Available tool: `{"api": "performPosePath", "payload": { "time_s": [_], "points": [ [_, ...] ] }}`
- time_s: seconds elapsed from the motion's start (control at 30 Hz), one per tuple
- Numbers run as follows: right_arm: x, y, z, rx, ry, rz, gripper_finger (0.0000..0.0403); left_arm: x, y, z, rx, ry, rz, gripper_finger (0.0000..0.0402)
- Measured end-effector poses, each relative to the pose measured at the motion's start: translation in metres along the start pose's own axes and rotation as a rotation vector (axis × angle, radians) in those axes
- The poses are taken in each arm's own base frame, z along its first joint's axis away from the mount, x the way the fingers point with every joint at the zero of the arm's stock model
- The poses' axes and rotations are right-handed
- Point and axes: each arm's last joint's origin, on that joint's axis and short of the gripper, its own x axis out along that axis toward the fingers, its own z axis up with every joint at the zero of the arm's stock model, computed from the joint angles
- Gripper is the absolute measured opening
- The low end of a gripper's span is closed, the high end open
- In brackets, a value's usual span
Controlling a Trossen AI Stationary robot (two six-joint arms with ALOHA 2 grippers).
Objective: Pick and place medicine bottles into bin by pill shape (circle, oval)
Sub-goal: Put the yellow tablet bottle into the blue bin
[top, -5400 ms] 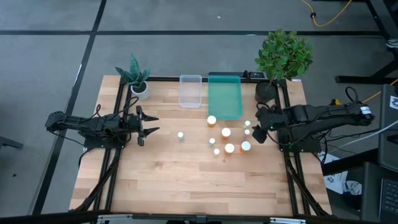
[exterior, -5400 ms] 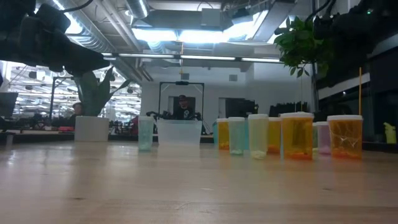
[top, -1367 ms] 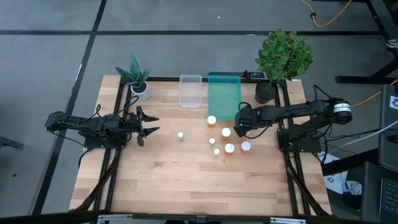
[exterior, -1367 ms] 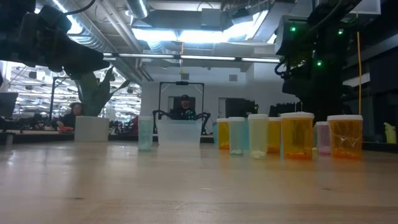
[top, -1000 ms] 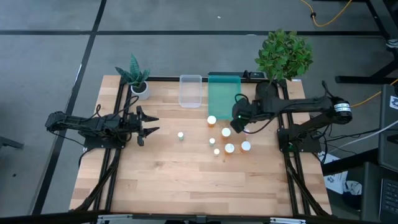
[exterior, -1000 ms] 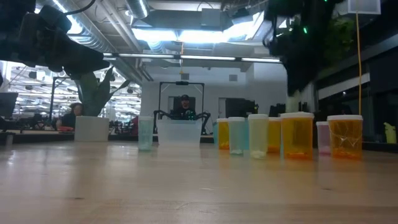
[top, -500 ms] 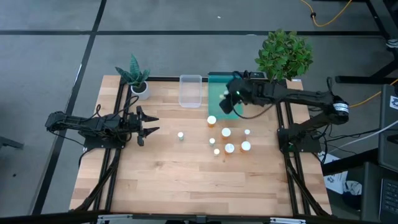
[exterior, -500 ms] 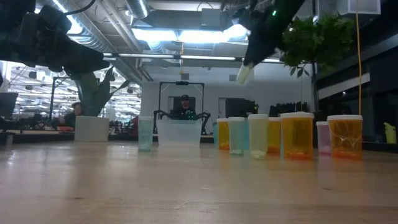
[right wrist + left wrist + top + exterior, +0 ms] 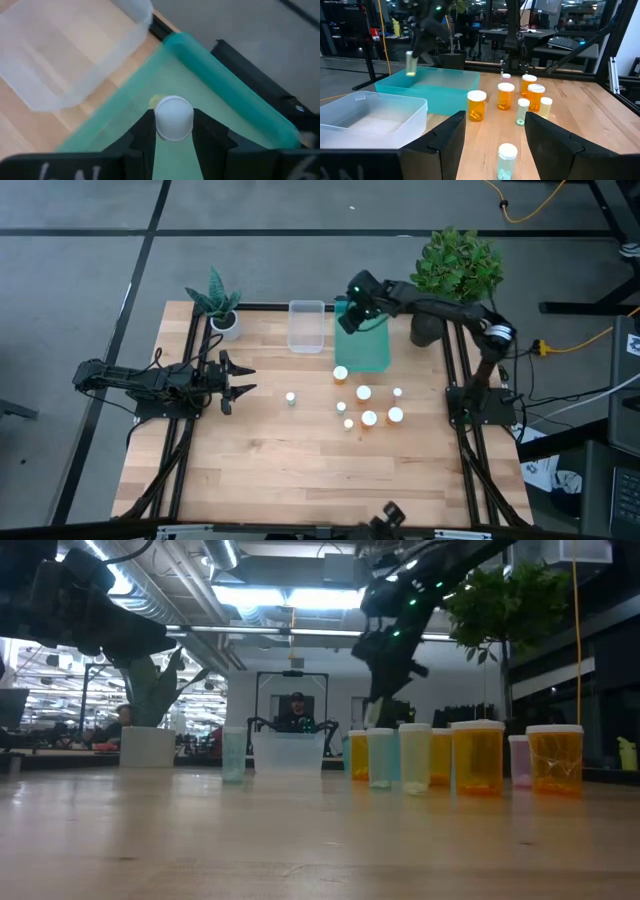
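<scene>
- The teal bin (image 9: 362, 338) lay at the table's (image 9: 270, 470) far edge, just beside the smaller clear bin (image 9: 306, 326); two bins in all.
- The right gripper (image 9: 172, 131) hung over the teal bin, clamped on a small pale white-capped bottle (image 9: 173, 117); only its wrist view showed the grip plainly.
- The left gripper (image 9: 243, 380) waited, fingers parted and holding nothing, at the table's left.
- Eight bottles (image 9: 363, 393) stood on the table, counted from the high view, one (image 9: 290, 397) apart.

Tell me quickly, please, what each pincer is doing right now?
Left pincer: open, holding nothing, waiting at the table's left side.
Right pincer: shut on a small white-capped bottle, over the teal bin.
</scene>
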Motion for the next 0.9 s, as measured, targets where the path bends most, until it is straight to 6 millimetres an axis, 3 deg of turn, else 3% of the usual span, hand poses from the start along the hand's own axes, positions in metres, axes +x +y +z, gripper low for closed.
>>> {"api": "performPosePath", "payload": {
  "time_s": [0.2, 0.4, 0.67, 0.9],
  "points": [
    [0.041, 0.002, 0.012, -0.012, 0.097, -0.006, 0.0108, 0.0, 0.0, 0.0, 0.0, 0.0, 0.0, 0.0195],
    [0.066, -0.003, 0.01, 0.021, 0.162, -0.029, 0.0108, 0.0, 0.0, 0.0, 0.0, -0.001, 0.0, 0.0195],
    [0.077, -0.01, 0.007, 0.029, 0.191, -0.057, 0.0119, 0.0, 0.0, 0.0, 0.0, -0.001, 0.0, 0.0195],
    [0.077, -0.01, 0.006, 0.006, 0.207, -0.059, 0.0186, 0.0, 0.0, 0.0, 0.0, 0.0, 0.0, 0.0195]
  ]
}}
